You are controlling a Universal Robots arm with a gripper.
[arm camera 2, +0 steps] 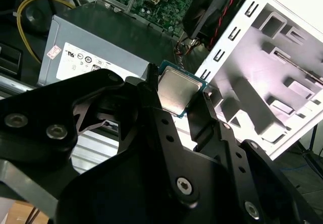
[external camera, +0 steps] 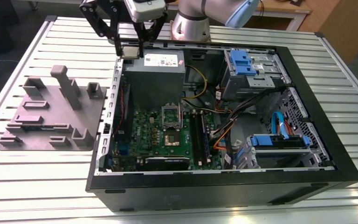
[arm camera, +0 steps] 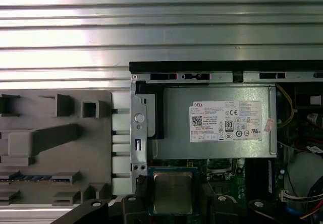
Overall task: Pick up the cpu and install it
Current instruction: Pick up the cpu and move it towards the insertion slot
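**Heads up, that cpu is only pinched by its edges**

So, your gripper point(external camera: 131, 45) is closed down narrow on the cpu point(external camera: 130, 51). It has one finger on each of two opposite edges, and the metal lid sits bare between them in both wrist views. That's a thin grip, and I reckon a jolt or a quick swing could twist the cpu or let it slip.

Right now it hangs in the air over the far corner of the computer case point(external camera: 229, 186), just above the power supply point(external camera: 154, 74) and close to the metal side wall. If it drops there, it probably bounces down onto the green board point(external camera: 195, 140) or out toward the grey tray point(external camera: 48, 116).

The socket point(external camera: 170, 137) is well apart from the cpu, low in the case, with cables point(external camera: 219, 133) off to the exterior view's right. My guess is the nasty failure is at the socket. Come in tilted or rotated and you'd likely damage the contacts.
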